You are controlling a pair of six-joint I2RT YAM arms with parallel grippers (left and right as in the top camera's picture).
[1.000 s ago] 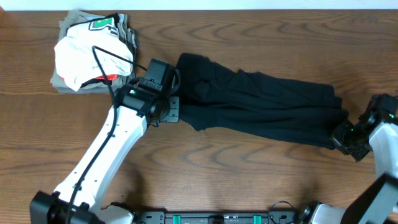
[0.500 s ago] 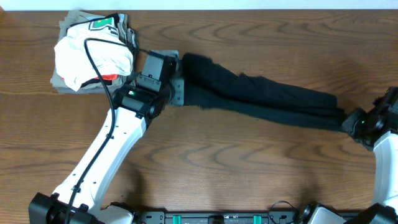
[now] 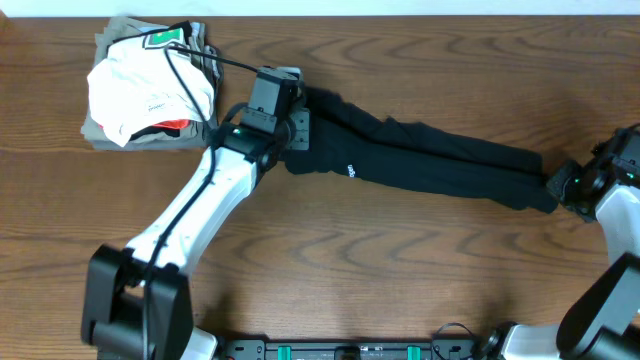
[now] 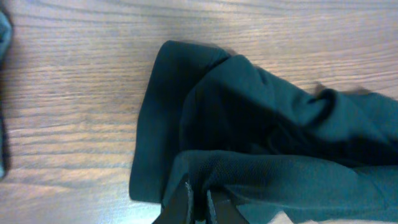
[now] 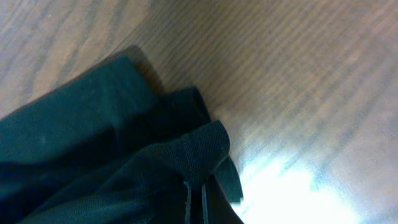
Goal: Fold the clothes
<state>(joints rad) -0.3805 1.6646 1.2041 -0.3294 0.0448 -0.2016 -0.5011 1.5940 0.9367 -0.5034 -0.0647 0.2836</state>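
A black garment (image 3: 430,160) lies stretched in a long band across the wooden table, from upper left to right. My left gripper (image 3: 296,128) is shut on the black garment's left end; the left wrist view shows the jaws (image 4: 198,198) pinching a fold of the dark cloth (image 4: 261,124). My right gripper (image 3: 556,186) is shut on the black garment's right end; the right wrist view shows its jaws (image 5: 195,196) closed on a bunched corner of the cloth (image 5: 93,143). The cloth is pulled taut between the two grippers.
A pile of folded clothes (image 3: 150,85), white, grey and red with a green tag, sits at the back left, just left of my left arm. Wooden table surface (image 3: 400,270) spreads in front of the garment. The table's back edge runs along the top.
The left gripper moved right and toward the back with the garment's end. The right gripper moved slightly back. The garment went from a wide bunched shape to a narrow taut band.
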